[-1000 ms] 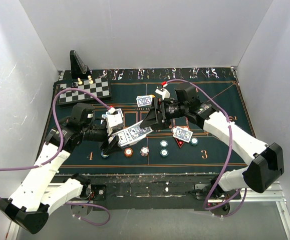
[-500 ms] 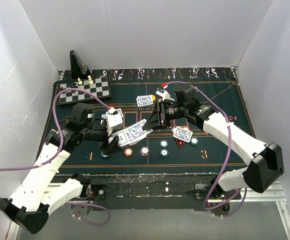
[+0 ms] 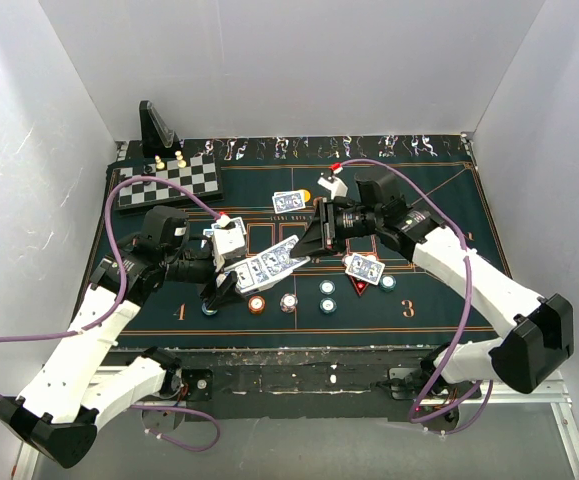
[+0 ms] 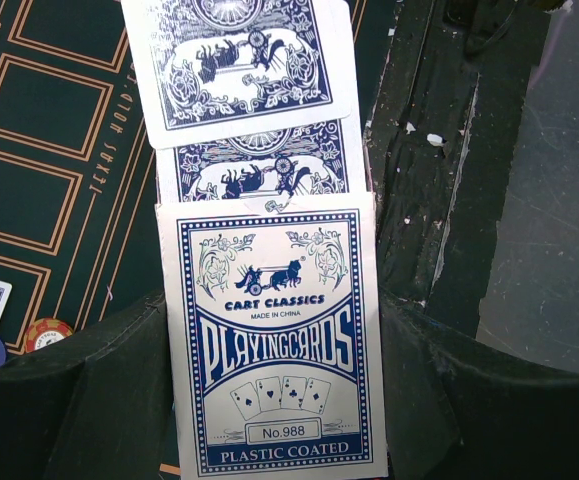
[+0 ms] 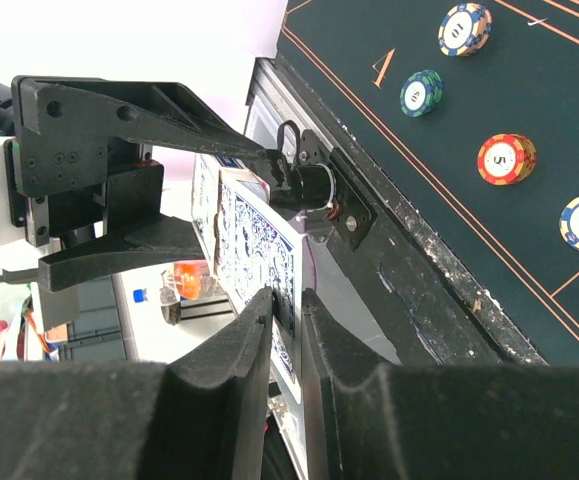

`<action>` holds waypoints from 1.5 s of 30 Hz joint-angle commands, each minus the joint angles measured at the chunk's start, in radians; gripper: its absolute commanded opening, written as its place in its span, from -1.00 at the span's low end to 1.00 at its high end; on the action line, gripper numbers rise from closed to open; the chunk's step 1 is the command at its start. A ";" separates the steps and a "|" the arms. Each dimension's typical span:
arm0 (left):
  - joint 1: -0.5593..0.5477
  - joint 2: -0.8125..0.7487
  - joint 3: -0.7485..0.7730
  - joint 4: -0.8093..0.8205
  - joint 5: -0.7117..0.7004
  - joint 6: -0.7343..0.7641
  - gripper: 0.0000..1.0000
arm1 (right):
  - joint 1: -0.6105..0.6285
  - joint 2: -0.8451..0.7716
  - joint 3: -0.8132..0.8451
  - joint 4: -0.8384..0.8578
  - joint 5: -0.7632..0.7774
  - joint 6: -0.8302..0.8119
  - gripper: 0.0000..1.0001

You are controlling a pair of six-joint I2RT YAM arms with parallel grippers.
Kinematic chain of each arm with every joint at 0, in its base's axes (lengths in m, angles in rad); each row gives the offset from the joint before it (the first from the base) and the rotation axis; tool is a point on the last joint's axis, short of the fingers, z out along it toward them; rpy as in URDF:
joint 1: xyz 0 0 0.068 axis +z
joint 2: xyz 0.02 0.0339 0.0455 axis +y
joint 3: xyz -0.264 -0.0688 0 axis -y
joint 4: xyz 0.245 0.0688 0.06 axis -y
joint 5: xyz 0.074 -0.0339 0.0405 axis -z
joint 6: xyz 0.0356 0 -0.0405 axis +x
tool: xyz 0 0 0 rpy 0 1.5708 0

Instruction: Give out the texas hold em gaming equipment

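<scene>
The right fingers (image 5: 219, 400) were closing on a blue-backed white playing card (image 5: 254, 250) protruding from the blue-printed card box (image 4: 274, 340) clamped by the left fingers (image 4: 89, 400); dealing step, withdrawal judged next.

Black-and-white chessboard (image 3: 169, 183) far left, what look like pawns (image 3: 180, 158) on it, black stand (image 3: 156, 127) behind.

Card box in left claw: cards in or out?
Partly out: two cards protrude from the card box; right claw is closing on one.
</scene>
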 commanded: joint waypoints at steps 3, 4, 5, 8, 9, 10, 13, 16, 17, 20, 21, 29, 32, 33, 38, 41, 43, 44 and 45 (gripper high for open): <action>0.005 -0.017 0.032 0.016 0.022 0.000 -0.94 | -0.020 -0.040 0.055 -0.018 0.007 -0.021 -0.58; 0.005 -0.018 0.032 0.015 0.022 0.000 -0.94 | -0.025 -0.043 0.057 -0.021 0.007 -0.022 -0.59; 0.005 -0.017 0.032 0.016 0.021 -0.002 -0.94 | -0.029 -0.046 0.060 -0.021 0.004 -0.022 -0.59; 0.005 -0.017 0.030 0.013 0.022 -0.002 -0.94 | -0.051 -0.063 0.067 -0.029 -0.005 -0.021 -0.62; 0.005 -0.017 0.033 0.013 0.022 0.001 -0.95 | -0.061 -0.069 0.069 -0.029 -0.009 -0.018 -0.63; 0.005 -0.017 0.033 0.013 0.022 0.000 -0.95 | -0.074 -0.076 0.072 -0.032 -0.009 -0.015 -0.63; 0.005 -0.017 0.032 0.010 0.022 0.001 -0.95 | -0.126 -0.102 0.063 -0.028 -0.026 0.004 -0.67; 0.005 -0.018 0.030 0.012 0.022 0.000 -0.95 | -0.169 -0.118 0.046 -0.017 -0.052 0.018 -0.74; 0.005 -0.017 0.030 0.012 0.022 0.001 -0.95 | -0.183 -0.122 0.040 -0.017 -0.060 0.021 -0.76; 0.005 -0.018 0.030 0.012 0.022 0.000 -0.95 | -0.241 -0.142 0.009 -0.040 -0.052 0.018 -0.84; 0.005 -0.018 0.030 0.009 0.022 0.001 -0.95 | -0.268 -0.151 -0.012 -0.041 -0.052 0.016 -0.87; 0.005 -0.020 0.032 0.010 0.025 0.001 -0.95 | -0.463 -0.165 -0.273 -0.015 -0.017 -0.010 -0.97; 0.006 -0.020 0.030 0.006 0.024 0.004 -0.95 | -0.502 -0.144 -0.347 -0.009 0.024 -0.042 -0.97; 0.005 -0.023 0.030 0.006 0.024 0.004 -0.95 | -0.511 -0.135 -0.357 -0.018 0.053 -0.059 -0.97; 0.005 -0.023 0.030 0.007 0.027 0.004 -0.95 | -0.546 -0.116 -0.358 -0.066 0.259 -0.126 -0.97; 0.005 -0.020 0.029 0.007 0.027 0.004 -0.95 | -0.552 -0.101 -0.358 -0.064 0.351 -0.137 -0.97; 0.005 -0.018 0.027 0.009 0.029 0.004 -0.95 | -0.552 -0.081 -0.362 -0.051 0.395 -0.142 -0.97; 0.005 -0.020 0.029 0.009 0.030 0.003 -0.95 | -0.554 -0.069 -0.367 -0.038 0.405 -0.140 -0.97; 0.005 -0.020 0.029 0.007 0.032 0.004 -0.95 | -0.554 -0.058 -0.373 -0.022 0.408 -0.137 -0.97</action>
